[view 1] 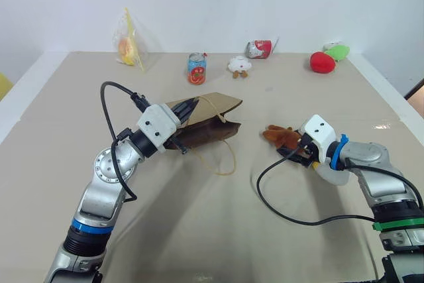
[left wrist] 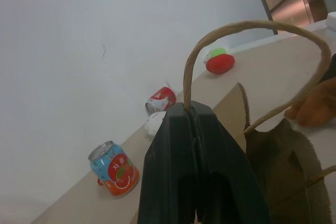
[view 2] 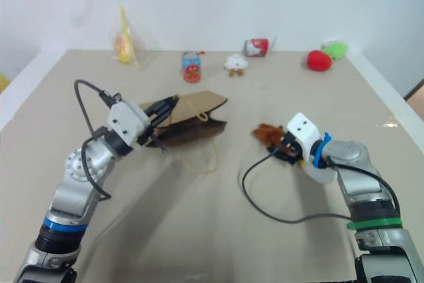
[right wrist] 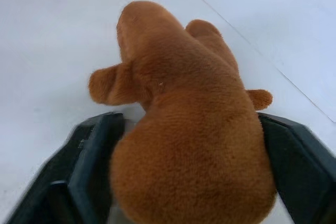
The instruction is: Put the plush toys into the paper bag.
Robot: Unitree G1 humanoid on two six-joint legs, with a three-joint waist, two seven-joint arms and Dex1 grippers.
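Note:
The brown paper bag (view 1: 207, 128) lies on its side in the middle of the table, its mouth turned toward the right. My left gripper (view 1: 193, 106) is shut on one of its cord handles (left wrist: 247, 27), lifting the upper edge. The bag's other handle (view 1: 226, 158) trails loose on the table. A small brown plush toy (view 1: 281, 135) lies on the table to the right of the bag. My right gripper (view 1: 297, 148) has a finger against each side of it, and in the right wrist view the toy (right wrist: 184, 129) fills the gap between the fingers (right wrist: 92, 166).
Along the far edge stand a drink can (view 1: 196, 69), a small white plush (view 1: 239, 65), a tipped red-and-white can (view 1: 258, 49), a red plush (view 1: 322, 62), a green plush (view 1: 338, 52) and a yellow plastic bag (view 1: 129, 46). A black cable (view 1: 291, 211) loops on the table.

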